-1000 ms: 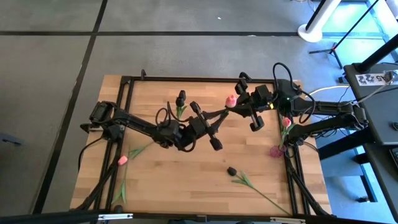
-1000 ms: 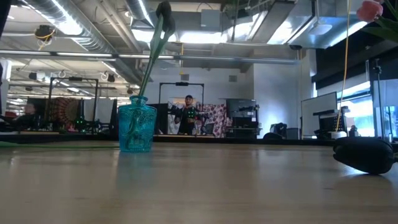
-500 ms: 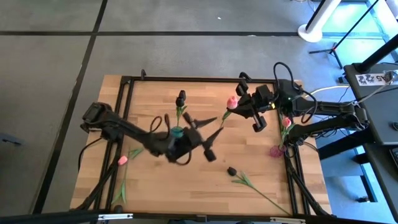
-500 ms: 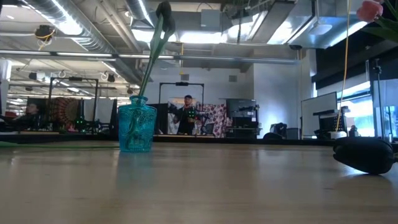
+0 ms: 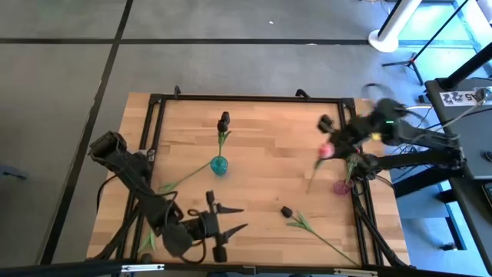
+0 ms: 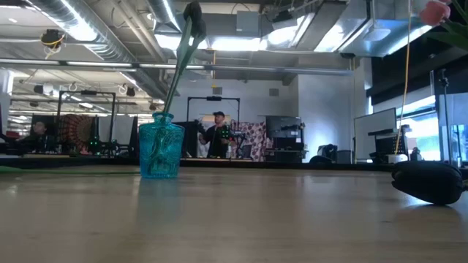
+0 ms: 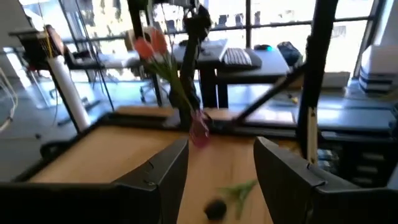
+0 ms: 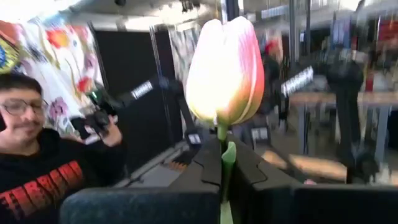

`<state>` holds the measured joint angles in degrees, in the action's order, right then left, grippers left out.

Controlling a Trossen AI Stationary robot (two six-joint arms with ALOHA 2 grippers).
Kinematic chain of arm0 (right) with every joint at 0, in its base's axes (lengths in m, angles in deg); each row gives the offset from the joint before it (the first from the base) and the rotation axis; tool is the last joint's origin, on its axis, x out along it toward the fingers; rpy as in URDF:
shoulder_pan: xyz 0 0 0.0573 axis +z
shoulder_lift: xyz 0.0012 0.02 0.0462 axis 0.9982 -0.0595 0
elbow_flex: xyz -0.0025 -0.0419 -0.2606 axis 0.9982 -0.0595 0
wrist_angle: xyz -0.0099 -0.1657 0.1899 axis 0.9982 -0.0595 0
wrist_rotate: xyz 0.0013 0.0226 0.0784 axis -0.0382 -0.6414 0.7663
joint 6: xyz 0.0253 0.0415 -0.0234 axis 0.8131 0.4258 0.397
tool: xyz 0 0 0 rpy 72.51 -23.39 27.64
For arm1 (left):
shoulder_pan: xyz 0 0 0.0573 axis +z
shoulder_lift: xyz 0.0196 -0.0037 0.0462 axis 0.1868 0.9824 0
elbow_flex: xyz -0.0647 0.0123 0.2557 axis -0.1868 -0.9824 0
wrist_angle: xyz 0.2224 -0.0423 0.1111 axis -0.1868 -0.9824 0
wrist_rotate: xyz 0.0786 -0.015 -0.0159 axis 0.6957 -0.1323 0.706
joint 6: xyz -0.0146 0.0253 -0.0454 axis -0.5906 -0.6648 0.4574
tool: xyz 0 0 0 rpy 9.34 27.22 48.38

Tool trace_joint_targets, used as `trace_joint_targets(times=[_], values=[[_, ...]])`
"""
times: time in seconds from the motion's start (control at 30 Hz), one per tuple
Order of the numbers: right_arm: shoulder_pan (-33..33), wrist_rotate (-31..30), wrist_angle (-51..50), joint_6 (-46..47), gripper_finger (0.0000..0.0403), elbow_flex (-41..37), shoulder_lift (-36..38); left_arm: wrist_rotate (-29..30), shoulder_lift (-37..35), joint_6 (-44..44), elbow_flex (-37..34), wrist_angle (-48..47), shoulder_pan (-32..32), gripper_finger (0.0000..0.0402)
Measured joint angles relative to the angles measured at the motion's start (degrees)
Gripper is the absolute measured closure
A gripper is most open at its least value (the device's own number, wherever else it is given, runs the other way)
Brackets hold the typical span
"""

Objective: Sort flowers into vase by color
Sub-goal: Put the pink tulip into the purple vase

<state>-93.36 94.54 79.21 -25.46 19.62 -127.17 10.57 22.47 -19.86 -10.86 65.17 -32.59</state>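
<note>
My right gripper [image 5: 332, 143] is shut on a pink tulip [image 5: 326, 150] above the table's right part, close to the pink vase [image 5: 342, 186], which holds another pink tulip [image 5: 354, 151]. The blue vase [image 5: 219, 165] stands mid-table with a black-headed tulip [image 5: 224, 121] leaning in it; the low view shows this vase [image 6: 161, 150] too. Another black tulip [image 5: 286, 211] lies flat near the front right. My left gripper [image 5: 233, 219] hovers open near the table's near edge, nothing between its fingers [image 7: 168, 171]. My right gripper pinches the pink tulip's stem [image 8: 222, 163] between its two fingers, just below the head [image 8: 224, 68]. The fingers come from the table's right and lie across the stem. The tulip is lifted clear; its stem [image 5: 314, 175] trails toward the near edge.
A green stem [image 5: 178, 181] of a further flower lies at the table's left, partly under my left arm. A black frame [image 5: 231, 98] runs around the table. In the room behind, a person [image 8: 43, 155] holds hand controllers.
My left gripper has opened, let go of the pink tulip's stem and drawn back from mid-table toward the near edge. My right gripper has carried the tulip toward the table's right edge, close to the pink vase, and the tulip's stem has swung toward the near edge.
</note>
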Motion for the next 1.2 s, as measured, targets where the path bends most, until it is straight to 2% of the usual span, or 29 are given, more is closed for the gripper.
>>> trace_joint_targets(times=[0.13,0.23,0.3,0.4,0.47,0.57,0.7,0.9,1.2], values=[[0.0,0.6,-0.1,0.7,0.0401,0.1,8.5,1.1,0.1,4.7,0.0,-3.7,-1.8,0.0224],[-0.1,5.1,-3.1,0.8,0.0401,0.2,14.7,1.2,0.1,4.9,0.0,-3.8,-1.8,0.0224],[-0.1,8.2,-8.9,1.1,0.0401,1.0,19.1,1.2,0.1,4.9,0.0,-3.9,-1.4,0.0224],[-0.1,9.1,-20.7,-2.0,0.0401,2.5,24.1,1.2,0.1,4.9,0.0,-3.9,-0.4,0.0224],[-0.1,7.3,-28.9,-5.8,0.0401,3.2,26.7,1.2,0.1,4.9,0.0,-3.9,0.5,0.0224],[0.0,1.3,-37.6,-11.6,0.0401,3.3,30.1,1.1,0.1,4.9,0.0,-3.9,1.7,0.0224],[0.0,-3.5,-44.3,-15.7,0.0401,3.2,32.9,0.1,0.1,4.9,0.0,-4.3,2.9,0.0224],[0.0,-11.6,-48.4,-17.0,0.0401,3.2,35.3,0.1,0.1,4.9,0.0,-4.6,3.5,0.0224],[0.0,-15.2,-49.7,-15.9,0.0401,2.0,36.6,0.1,0.1,5.1,-0.1,-4.7,2.7,0.0224]])
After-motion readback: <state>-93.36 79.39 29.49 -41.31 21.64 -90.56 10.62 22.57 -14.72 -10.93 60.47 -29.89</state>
